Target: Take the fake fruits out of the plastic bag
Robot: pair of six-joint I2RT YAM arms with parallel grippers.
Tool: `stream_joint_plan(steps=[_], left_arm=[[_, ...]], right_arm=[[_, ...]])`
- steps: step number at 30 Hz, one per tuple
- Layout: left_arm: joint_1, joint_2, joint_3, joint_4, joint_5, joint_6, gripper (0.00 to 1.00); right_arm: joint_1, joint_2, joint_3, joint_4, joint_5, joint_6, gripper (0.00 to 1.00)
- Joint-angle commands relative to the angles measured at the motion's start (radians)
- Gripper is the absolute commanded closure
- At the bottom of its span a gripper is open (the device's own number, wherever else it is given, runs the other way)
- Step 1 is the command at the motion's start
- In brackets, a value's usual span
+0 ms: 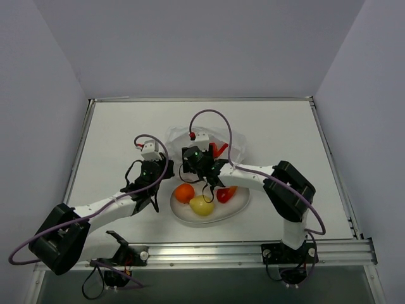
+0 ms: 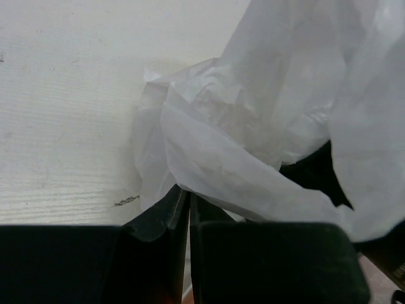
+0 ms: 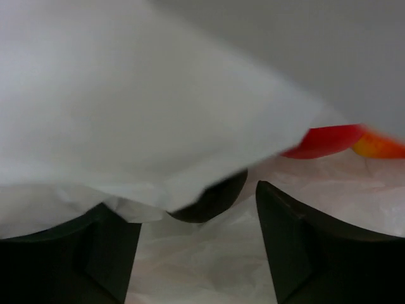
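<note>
Left gripper point(image 2: 188, 209): jaws closed, pinching a fold of the bag point(image 2: 253, 126) at their tips. The rest of the bag bunches ahead and to the right of them; bare table point(image 2: 63, 95) lies ahead-left.

Right gripper point(image 3: 193, 212): jaws open, inside the bag, film draped over the left finger. A dark round fruit point(image 3: 212, 196) sits between the fingertips, half hidden. A red-orange fruit point(image 3: 335, 140) lies beyond the right finger, on the bag.

Behind these jaws, outside the bag, is the plate point(image 1: 221, 213), holding an orange point(image 1: 184, 192), a yellow pear point(image 1: 202, 205) and a red fruit point(image 1: 226, 194).
</note>
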Motion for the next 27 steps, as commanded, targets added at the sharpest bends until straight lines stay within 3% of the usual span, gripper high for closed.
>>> stream_joint_plan(steps=[1,7,9,10,13,15,18,27], left_arm=[[0.009,-0.014,0.03,0.035,0.009,0.017,0.98],[0.007,-0.003,0.03,0.044,0.016,0.014,0.98],[0.009,0.0,0.03,0.044,0.015,0.014,0.97],[0.009,0.001,0.03,0.044,0.015,0.014,0.98],[0.007,0.004,0.03,0.046,0.013,0.016,0.98],[0.007,0.007,0.031,0.048,0.015,0.014,0.98],[0.009,0.012,0.031,0.049,0.015,0.014,0.98],[0.007,0.012,0.033,0.045,0.001,0.02,0.98]], right_arm=[[-0.007,0.042,0.075,-0.041,0.082,0.014,0.33],[-0.027,0.125,0.118,-0.047,0.05,0.022,0.27],[-0.025,0.126,0.12,-0.026,0.05,0.014,0.33],[-0.019,0.119,0.115,0.0,0.052,0.01,0.44],[-0.007,0.047,0.083,0.051,0.061,-0.021,0.6],[0.007,0.005,0.049,0.066,0.082,-0.046,0.65],[0.028,-0.085,0.012,0.08,0.087,-0.069,0.66],[0.077,-0.322,-0.136,0.011,-0.086,-0.066,0.67]])
